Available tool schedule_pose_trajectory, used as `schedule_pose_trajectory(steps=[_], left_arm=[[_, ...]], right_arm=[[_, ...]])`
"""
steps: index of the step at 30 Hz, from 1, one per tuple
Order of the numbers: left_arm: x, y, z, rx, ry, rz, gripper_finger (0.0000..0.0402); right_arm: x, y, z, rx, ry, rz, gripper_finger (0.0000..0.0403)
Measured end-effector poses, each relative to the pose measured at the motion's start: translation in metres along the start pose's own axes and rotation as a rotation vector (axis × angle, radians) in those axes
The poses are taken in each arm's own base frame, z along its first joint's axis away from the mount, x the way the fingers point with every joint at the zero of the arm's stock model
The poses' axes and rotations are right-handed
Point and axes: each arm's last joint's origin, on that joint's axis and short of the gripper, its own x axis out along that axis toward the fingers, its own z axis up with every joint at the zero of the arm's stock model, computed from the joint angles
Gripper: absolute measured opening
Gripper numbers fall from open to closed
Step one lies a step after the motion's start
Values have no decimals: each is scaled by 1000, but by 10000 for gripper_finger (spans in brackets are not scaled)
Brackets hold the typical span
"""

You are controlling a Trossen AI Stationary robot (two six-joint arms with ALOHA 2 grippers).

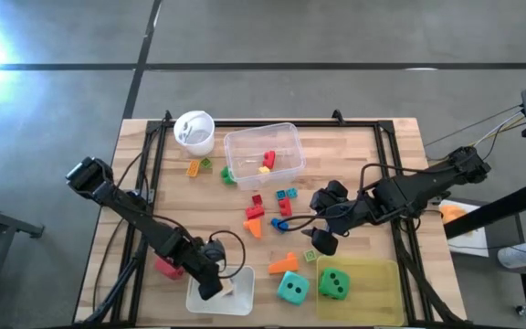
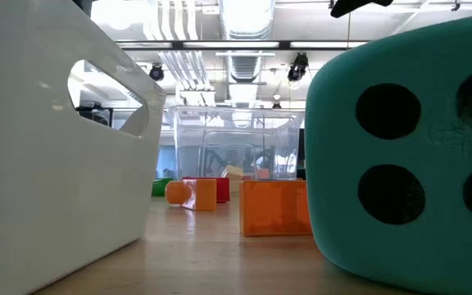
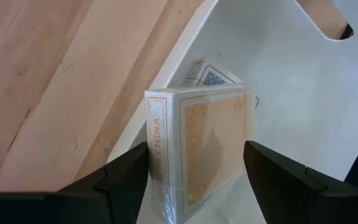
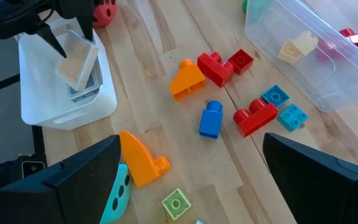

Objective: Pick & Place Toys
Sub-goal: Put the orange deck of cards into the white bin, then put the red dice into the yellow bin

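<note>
My left gripper [image 1: 213, 280] is over the white tray [image 1: 236, 297] at the near edge, shut on a tan wrapped pack [image 3: 197, 143]. A second pack with a blue pattern [image 3: 213, 78] lies in the tray under it. My right gripper [image 1: 322, 239] is open and empty above the loose blocks at mid table: orange blocks [image 4: 188, 81], a blue block [image 4: 211, 119], red blocks [image 4: 219, 67] and blue tiles [image 4: 292, 116]. A teal die [image 1: 291, 288] rests on the wood. A green die [image 1: 334, 283] sits in the yellow tray [image 1: 377, 302]. A red die [image 1: 166, 267] is partly hidden by my left arm. My left gripper pinches the tan pack between its two fingers [image 3: 126, 180], one on the narrow printed side [image 3: 155, 149] and one on the opposite side. The fingers come from above, slanting down. The pack is tilted [image 4: 76, 62] over the tray; I cannot tell whether its lower end touches the blue-patterned pack.
A clear tub [image 1: 263, 153] holding a few blocks stands at the far middle, with a white cup [image 1: 194, 131] to its left. Small blocks [image 1: 197, 167] lie beside the tub. Black frame rails run along both table sides. Bare wood lies at the near left.
</note>
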Motion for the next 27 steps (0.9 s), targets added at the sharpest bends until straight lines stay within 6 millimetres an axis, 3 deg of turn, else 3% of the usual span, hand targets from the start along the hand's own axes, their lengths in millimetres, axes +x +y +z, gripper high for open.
schedule_pose_trajectory(steps=[17, 22, 27], left_arm=[[-23, 10, 11, 27, -23, -12, 252], [-24, 7, 23, -56, -76, -75, 187], [-26, 6, 33, -74, -111, -122, 86]], right_arm=[[0, 0, 0, 0, -1, 1, 385], [-2, -1, 0, 2, -5, 4, 385], [-2, 0, 1, 10, -7, 6, 385]])
